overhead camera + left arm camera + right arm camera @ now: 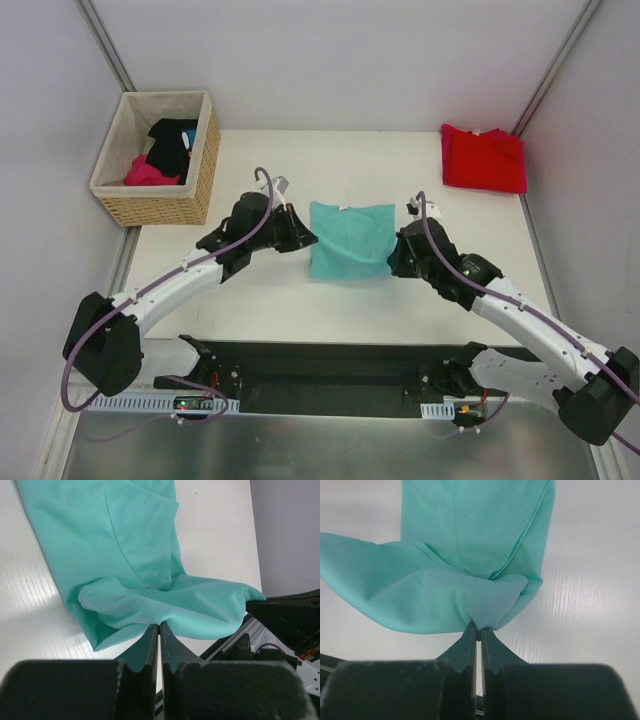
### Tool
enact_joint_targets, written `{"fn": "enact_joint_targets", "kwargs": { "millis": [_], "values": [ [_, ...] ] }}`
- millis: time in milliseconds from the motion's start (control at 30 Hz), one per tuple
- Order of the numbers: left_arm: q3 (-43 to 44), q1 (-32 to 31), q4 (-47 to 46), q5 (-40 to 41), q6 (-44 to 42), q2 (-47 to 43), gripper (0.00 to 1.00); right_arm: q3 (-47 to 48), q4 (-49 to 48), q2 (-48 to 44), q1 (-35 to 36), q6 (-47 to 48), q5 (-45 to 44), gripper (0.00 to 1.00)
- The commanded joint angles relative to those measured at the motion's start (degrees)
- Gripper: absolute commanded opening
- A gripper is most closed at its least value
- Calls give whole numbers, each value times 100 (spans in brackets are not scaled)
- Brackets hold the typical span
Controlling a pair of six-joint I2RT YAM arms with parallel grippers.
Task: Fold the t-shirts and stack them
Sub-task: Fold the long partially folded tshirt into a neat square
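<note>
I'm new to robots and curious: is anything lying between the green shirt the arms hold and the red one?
Nothing visible. The left gripper and right gripper both pinch the teal shirt; bare table runs from it to the red shirt at the far right corner. The basket sits far left, out of the way.

left fingers [146,647] and right fingers [466,645], reaching inward, pinch tight on the teal t-shirt [350,238].

White arm links [170,285], black joints [100,342], purple cables [269,195], left claw [159,625] and right claw [480,629] matte black, tapered
</note>
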State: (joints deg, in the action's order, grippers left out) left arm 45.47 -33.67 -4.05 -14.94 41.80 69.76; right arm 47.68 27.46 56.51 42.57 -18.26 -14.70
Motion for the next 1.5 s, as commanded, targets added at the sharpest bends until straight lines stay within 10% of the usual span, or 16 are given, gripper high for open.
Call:
{"fn": "enact_joint_targets", "kwargs": {
  "millis": [0, 1467],
  "values": [
    [506, 176, -394, -220, -243, 485, 0, 294, -320, 175, -405, 209, 2, 0],
    [3274, 1626, -1027, -1064, -190, 4256, 0, 4203, -1753, 5745, -2551, 499, 2173, 0]
  ]
}}
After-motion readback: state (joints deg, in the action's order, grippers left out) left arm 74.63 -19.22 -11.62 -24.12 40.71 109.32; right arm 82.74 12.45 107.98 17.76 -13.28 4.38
